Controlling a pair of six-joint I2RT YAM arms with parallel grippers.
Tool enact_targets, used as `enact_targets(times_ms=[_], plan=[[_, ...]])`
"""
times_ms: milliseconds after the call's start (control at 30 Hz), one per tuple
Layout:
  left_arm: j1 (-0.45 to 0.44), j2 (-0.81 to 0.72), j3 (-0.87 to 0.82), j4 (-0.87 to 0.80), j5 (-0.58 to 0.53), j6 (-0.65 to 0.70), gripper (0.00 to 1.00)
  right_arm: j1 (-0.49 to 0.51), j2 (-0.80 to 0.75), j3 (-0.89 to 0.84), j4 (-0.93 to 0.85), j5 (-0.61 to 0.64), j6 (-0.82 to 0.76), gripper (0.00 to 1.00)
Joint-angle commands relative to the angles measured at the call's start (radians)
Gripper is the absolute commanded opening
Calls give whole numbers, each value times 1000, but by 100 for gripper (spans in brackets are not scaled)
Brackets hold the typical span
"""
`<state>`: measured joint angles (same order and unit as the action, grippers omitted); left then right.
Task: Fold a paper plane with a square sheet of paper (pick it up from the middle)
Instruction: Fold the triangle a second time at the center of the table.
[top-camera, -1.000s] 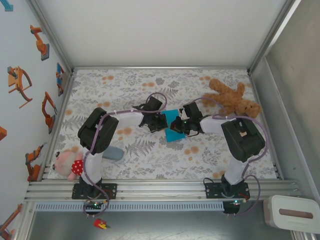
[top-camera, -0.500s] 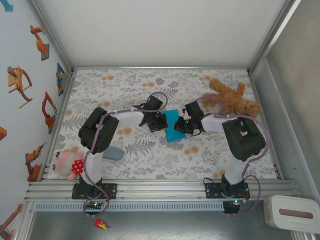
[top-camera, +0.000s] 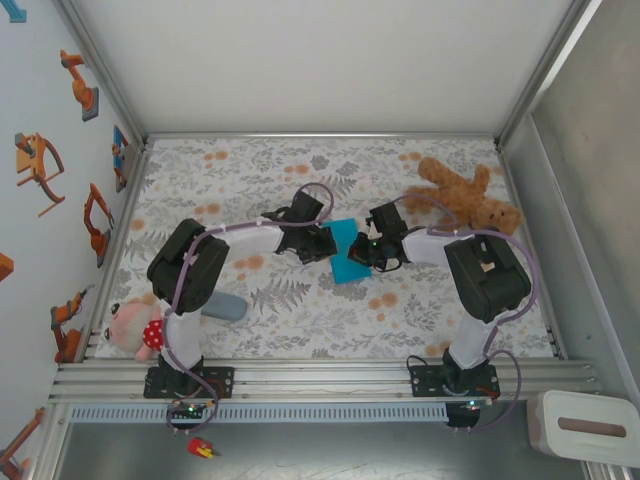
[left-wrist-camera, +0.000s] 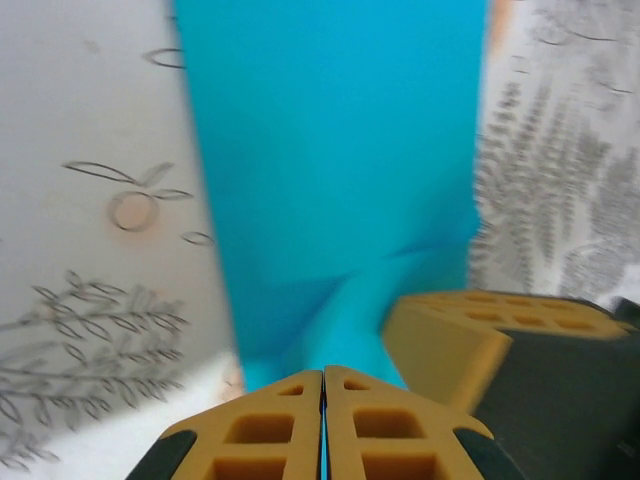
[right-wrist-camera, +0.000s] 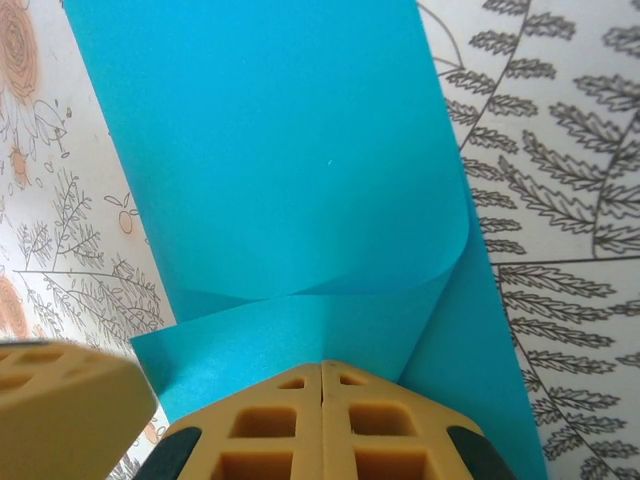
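At the centre of the floral desk (top-camera: 300, 320), the square sheet of paper (top-camera: 346, 252) lies between the two wrists. The left arm (top-camera: 250, 240) meets it from the left side and the right arm (top-camera: 440, 245) from the right. Left jaws: nearly shut, with the yellow pads (left-wrist-camera: 262, 432) holding nothing just above the sheet, which shows turquoise through the thin gap between them. Right jaws: pressed together, with the pads (right-wrist-camera: 382, 428) closed on the edge of a flap turned back over the flat layer — the bend at the flap's side is a soft, rounded curl. Each wrist view shows a pad of the opposite jaws just beside its own. A brown teddy bear (top-camera: 465, 195) lies toward the far right corner, well apart from the sheet. A pink plush toy (top-camera: 135, 325) and a grey-blue case (top-camera: 225, 307) lie near the left arm's base.
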<state>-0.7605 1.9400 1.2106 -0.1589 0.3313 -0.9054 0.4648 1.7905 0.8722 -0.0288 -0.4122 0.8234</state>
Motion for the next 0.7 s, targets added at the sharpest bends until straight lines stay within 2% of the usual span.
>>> enact_targets(times_ms=[0,233,667], plan=[[-29,-58,-33,46,21,-5,9,-11,62,-46,-106,106,32,0],[-81,-28,-35,23,28,4,9,-12,84,-41,-109,80,64,0],[-89,33,14,-53,59,38,7,-18,69,-51,-81,52,88,0]])
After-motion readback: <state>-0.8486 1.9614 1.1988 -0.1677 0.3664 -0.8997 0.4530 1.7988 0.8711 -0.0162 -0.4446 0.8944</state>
